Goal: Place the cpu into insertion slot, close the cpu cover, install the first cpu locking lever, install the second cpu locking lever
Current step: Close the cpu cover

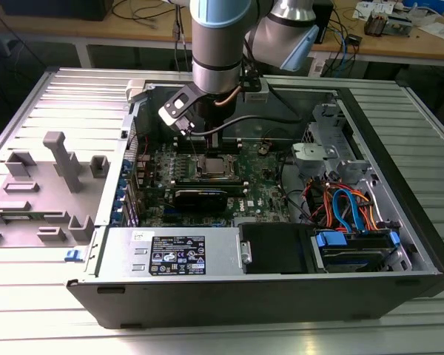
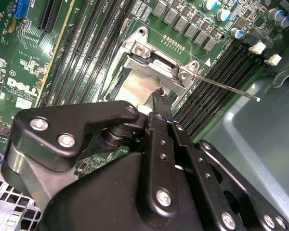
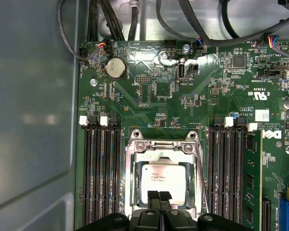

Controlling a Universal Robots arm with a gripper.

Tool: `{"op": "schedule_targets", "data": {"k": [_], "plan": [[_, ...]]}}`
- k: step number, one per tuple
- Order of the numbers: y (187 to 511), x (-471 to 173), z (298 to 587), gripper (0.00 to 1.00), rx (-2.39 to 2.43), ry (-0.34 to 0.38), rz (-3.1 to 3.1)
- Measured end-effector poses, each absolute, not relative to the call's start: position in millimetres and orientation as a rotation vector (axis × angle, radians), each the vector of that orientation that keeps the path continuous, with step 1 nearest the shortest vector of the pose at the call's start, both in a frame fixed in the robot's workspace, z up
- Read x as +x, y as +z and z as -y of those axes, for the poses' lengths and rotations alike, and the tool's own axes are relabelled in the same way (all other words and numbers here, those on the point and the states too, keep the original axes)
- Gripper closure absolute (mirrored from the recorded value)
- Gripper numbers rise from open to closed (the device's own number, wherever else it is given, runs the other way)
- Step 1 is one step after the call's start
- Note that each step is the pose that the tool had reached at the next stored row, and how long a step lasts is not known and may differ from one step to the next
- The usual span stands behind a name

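Both fingers of the black gripper (image 3: 159, 198) were pressed together, empty, over the small silvery-grey square cpu (image 3: 163, 175) lying in the metal-framed dark insertion slot (image 3: 137, 187); pushing off-centre might tilt and jam it.

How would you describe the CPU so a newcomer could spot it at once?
Inside the open black computer case, find the green circuit board and the silvery metal frame between its two banks of long black memory slots. The small flat silvery-grey square chip within that frame is the CPU; nothing else nearby is square, pale and metal-topped.
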State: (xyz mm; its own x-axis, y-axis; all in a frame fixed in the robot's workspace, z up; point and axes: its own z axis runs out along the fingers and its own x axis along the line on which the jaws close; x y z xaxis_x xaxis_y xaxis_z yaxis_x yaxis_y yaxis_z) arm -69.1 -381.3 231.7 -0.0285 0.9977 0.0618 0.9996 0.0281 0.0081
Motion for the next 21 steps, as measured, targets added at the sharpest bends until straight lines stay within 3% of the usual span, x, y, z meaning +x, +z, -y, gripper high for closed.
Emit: {"op": "schedule_targets", "data": {"k": [21], "plan": [[207,-86,381,0.89,-2.155,-0.074,2.229]]}}
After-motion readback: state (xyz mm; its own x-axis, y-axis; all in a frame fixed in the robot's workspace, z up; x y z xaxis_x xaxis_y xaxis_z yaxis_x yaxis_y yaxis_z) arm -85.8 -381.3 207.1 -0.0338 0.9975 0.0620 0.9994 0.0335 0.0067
